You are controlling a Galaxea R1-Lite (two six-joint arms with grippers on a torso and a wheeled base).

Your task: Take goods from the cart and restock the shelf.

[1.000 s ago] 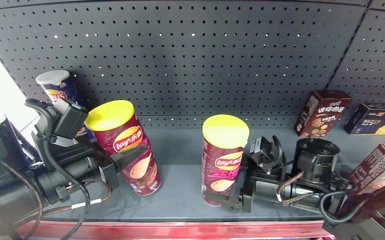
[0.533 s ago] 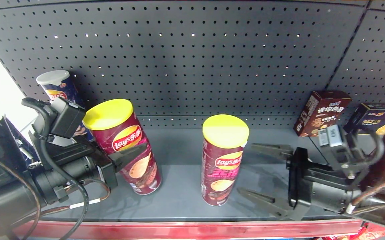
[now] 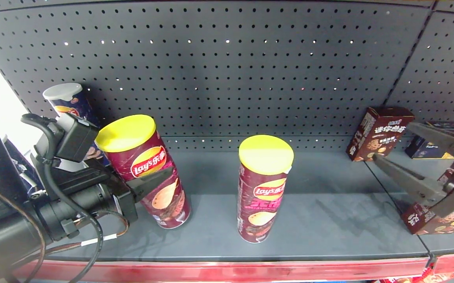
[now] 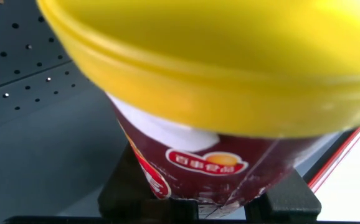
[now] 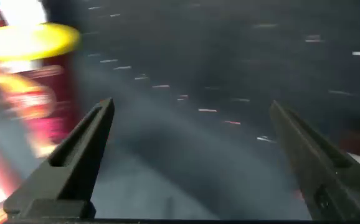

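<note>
On the grey shelf (image 3: 219, 232) stand two maroon chip cans with yellow lids. The left can (image 3: 146, 173) leans, its base on the shelf, and my left gripper (image 3: 148, 182) is shut around its body; the left wrist view shows this can (image 4: 205, 155) from close up between the fingers. The middle can (image 3: 264, 188) stands upright and free, and it appears blurred in the right wrist view as well (image 5: 30, 81). My right gripper (image 3: 396, 147) is open and holds nothing, off to the right of the middle can, in front of the brown boxes.
A blue chip can (image 3: 70, 106) with a white lid stands behind my left arm at the back left. Brown snack boxes (image 3: 380, 133) and a dark blue box (image 3: 431, 143) sit at the right. Another brown box (image 3: 435, 216) lies below my right gripper. A pegboard wall (image 3: 227, 67) backs the shelf.
My right gripper drew away from the middle can to the right. The left gripper tilted its can slightly more to the left.
</note>
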